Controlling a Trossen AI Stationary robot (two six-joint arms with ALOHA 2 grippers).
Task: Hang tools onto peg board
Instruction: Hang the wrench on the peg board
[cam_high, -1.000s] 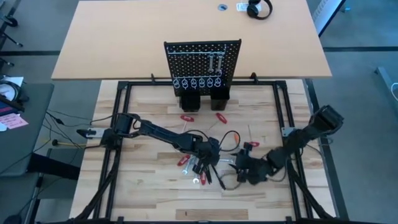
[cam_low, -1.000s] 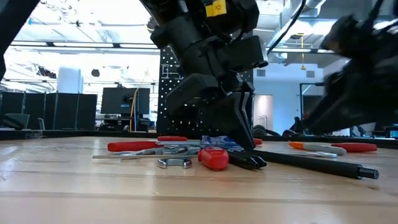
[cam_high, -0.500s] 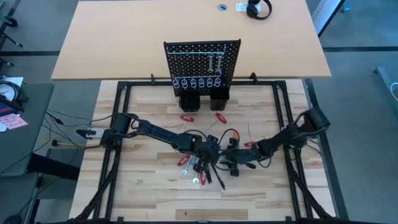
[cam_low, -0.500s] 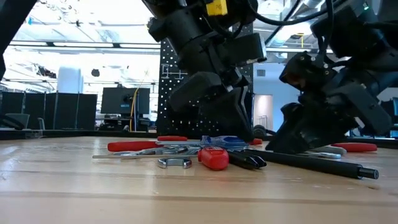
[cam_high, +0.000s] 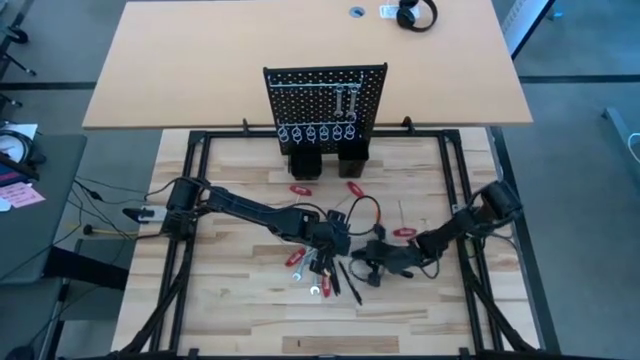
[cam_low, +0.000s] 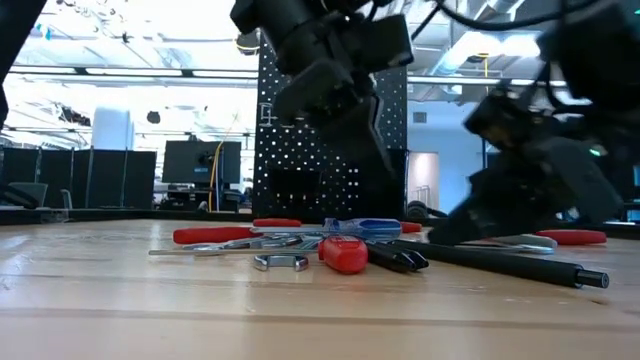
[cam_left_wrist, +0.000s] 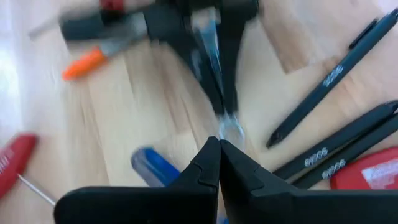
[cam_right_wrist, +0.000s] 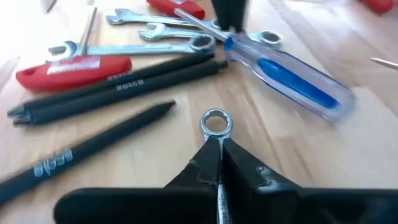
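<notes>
The right gripper (cam_right_wrist: 219, 163) is shown low over the table, its fingers pinched on the shank of a small silver wrench (cam_right_wrist: 215, 122), whose ring end projects just beyond the fingertips. In the high view this gripper (cam_high: 372, 268) is placed at the right edge of the tool pile. The left gripper (cam_left_wrist: 219, 163) is seen with its fingers pressed together and nothing between them; in the high view it (cam_high: 335, 240) stands above the same pile, close to the right gripper.

Just beyond the held wrench lie a blue-handled screwdriver (cam_right_wrist: 297, 81), several thin black stick tools (cam_right_wrist: 118, 84), a red-handled tool (cam_right_wrist: 73, 66) and further silver wrenches (cam_right_wrist: 161, 43), all flat on the wooden table (cam_high: 240, 290). The peg board (cam_high: 325, 95) stands upright at the table's far edge, well apart from the pile, with a row of ring hooks (cam_high: 318, 132) along its lower part.

The step in hand is judged to be the lifting of the wrench. It is best raised straight up, clear of the neighbouring screwdriver and sticks, with the ring end kept exposed for threading onto a peg. A slipping or pivoting shank is the likely fault, so the grip should be kept firm.
</notes>
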